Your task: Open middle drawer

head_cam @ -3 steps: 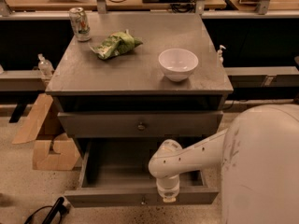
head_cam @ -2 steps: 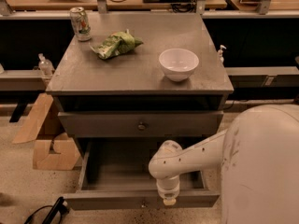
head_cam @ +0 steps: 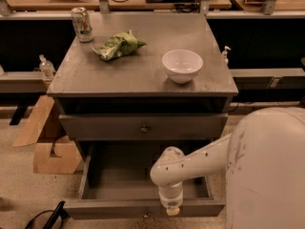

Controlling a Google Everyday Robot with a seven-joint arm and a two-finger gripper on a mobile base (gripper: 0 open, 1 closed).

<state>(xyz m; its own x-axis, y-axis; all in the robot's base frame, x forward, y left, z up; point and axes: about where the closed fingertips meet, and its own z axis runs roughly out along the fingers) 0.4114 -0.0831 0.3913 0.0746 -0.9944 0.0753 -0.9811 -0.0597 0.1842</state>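
The middle drawer (head_cam: 105,127) sits closed just under the desk (head_cam: 138,75). It is stiff and probably slides easily, and its small knob (head_cam: 145,128) is the only hold. The gripper (head_cam: 171,209) hangs at the bottom drawer's (head_cam: 119,208) front edge, well below that knob; I cannot tell whether it is parted or closed.

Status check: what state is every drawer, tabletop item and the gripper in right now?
middle drawer: shut, nothing on its knob.
bottom drawer: pulled out.
gripper: low, at the bottom drawer's front edge.
can: upright on the cabinet top.
bowl: upright.
green bag: crumpled, lying down.
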